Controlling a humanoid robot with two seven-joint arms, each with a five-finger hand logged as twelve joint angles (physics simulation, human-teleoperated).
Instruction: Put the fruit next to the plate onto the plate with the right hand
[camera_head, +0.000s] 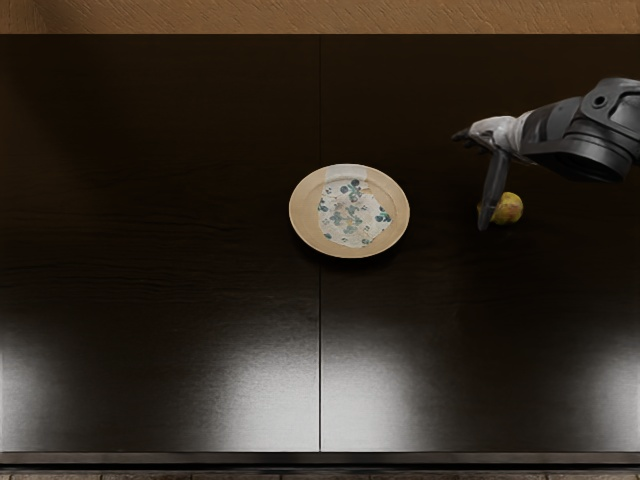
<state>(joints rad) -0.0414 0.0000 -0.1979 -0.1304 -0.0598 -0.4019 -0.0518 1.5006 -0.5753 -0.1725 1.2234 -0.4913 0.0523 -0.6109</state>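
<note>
Dark, glossy wood fills nearly the whole view as a table (160, 300), with one thin seam running down its middle and a tan strip along the far edge. From the picture's right edge the right arm (585, 130) reaches in, ending in the right hand (493, 165), which hangs over the tabletop with its fingers (489, 198) stretched straight down and apart from the thumb, clasping nothing. Just beside those fingers, on the side toward the arm, a small yellow fruit (512, 208) sits on the table; the fingertips overlap its near edge in this view, so whether they touch it cannot be told. The fruit looks like a pear lying on its side, wider than tall, its narrow end pointing left behind the fingers, and no stem can be made out at this size. Well apart from the hand, on its thumb side toward the table's middle, lies a round tan-rimmed plate (305, 205) with a pale centre speckled blue-green, flat and with nothing on it.
</note>
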